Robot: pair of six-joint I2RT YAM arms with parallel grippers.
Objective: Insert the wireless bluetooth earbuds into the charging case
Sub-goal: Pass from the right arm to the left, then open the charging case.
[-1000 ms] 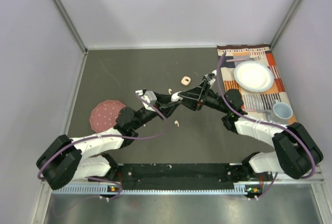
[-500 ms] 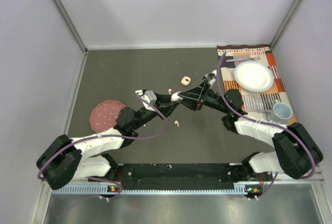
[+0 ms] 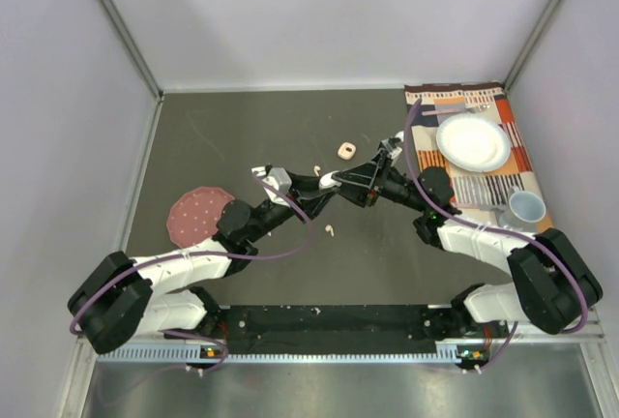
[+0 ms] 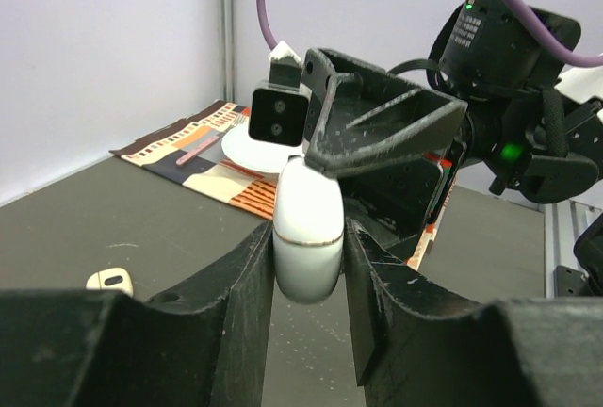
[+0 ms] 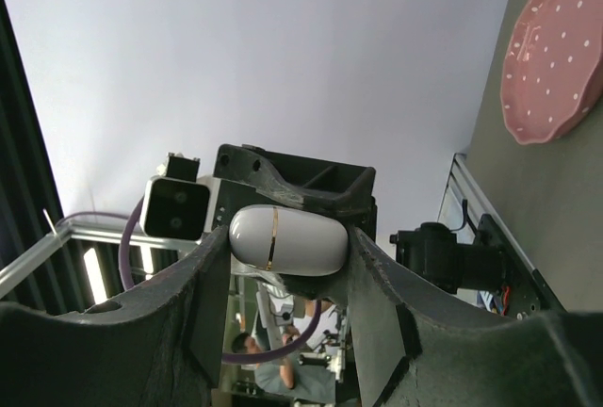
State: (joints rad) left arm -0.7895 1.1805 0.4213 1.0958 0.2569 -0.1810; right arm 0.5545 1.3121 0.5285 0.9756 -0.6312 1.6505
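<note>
A white charging case (image 3: 331, 180) with a thin gold seam hangs in the air over the middle of the table, shut, and held from both sides. My left gripper (image 3: 324, 183) is shut on the charging case (image 4: 307, 228), with both fingers pressing its sides. My right gripper (image 3: 341, 178) comes in from the opposite side, and its fingers are also shut on the charging case (image 5: 287, 239). One pale earbud (image 3: 331, 230) lies on the dark table below the case, and another earbud (image 3: 316, 167) lies just behind it. A small peach case (image 3: 344, 151) sits further back.
A pink dotted plate (image 3: 200, 212) lies at the left beside my left arm. At the right, a patterned placemat (image 3: 503, 176) carries a white plate (image 3: 473, 141), a cup (image 3: 528, 207) and cutlery. Grey walls close in the table's sides and back.
</note>
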